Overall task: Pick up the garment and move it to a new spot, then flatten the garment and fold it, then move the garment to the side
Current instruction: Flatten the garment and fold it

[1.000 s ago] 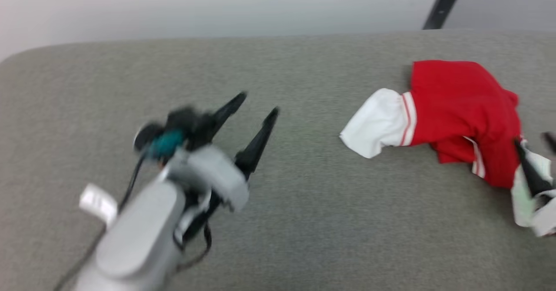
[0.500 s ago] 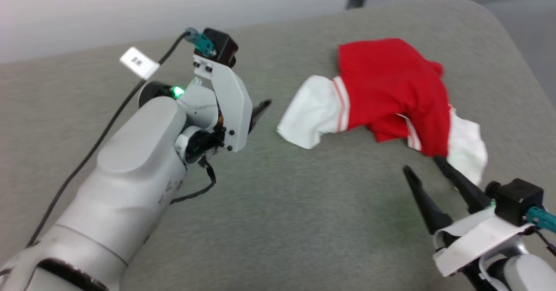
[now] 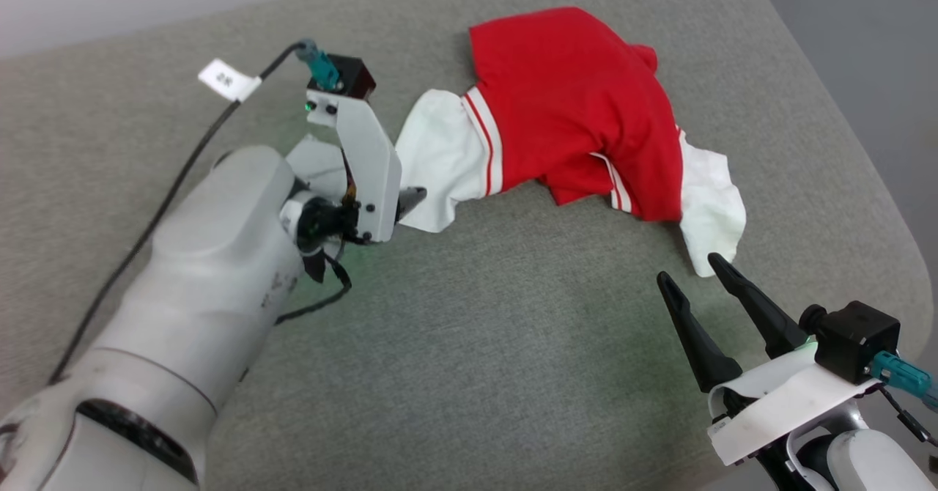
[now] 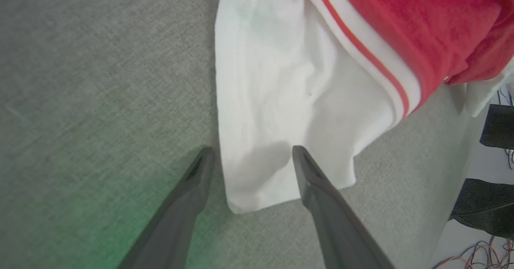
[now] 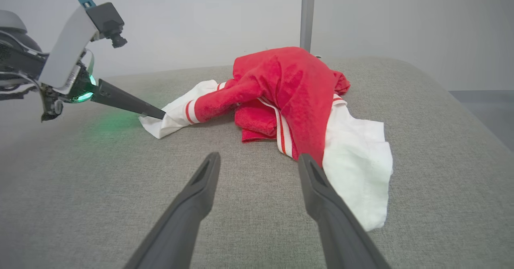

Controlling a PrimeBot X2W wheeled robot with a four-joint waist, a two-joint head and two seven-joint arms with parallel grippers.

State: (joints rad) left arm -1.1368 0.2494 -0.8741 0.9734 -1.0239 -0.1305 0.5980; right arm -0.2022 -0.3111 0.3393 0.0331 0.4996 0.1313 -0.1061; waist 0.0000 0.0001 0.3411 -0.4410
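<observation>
The garment point(image 3: 571, 102) lies crumpled on the grey cushion, red body bunched up, one white sleeve point(image 4: 281, 100) spread toward the left and the other white sleeve point(image 5: 357, 180) trailing toward the right. My left gripper point(image 4: 252, 151) is open and low over the left sleeve's corner: one finger on the bare cushion beside the hem, the other over the cloth. In the head view its tip point(image 3: 410, 198) touches that sleeve. My right gripper point(image 3: 689, 269) is open, just short of the other sleeve's end, nothing between its fingers point(image 5: 321, 204).
The grey padded surface point(image 3: 476, 344) rounds off at its right edge point(image 3: 843, 146), with floor beyond. A pale wall and a dark upright post point(image 5: 307, 12) stand behind it. A black cable with a white tag point(image 3: 229, 80) runs from my left wrist.
The head camera has swung, shifting the whole picture. My left gripper has closed in on the left white sleeve and now straddles its corner. My right gripper sits slightly back from the other sleeve.
</observation>
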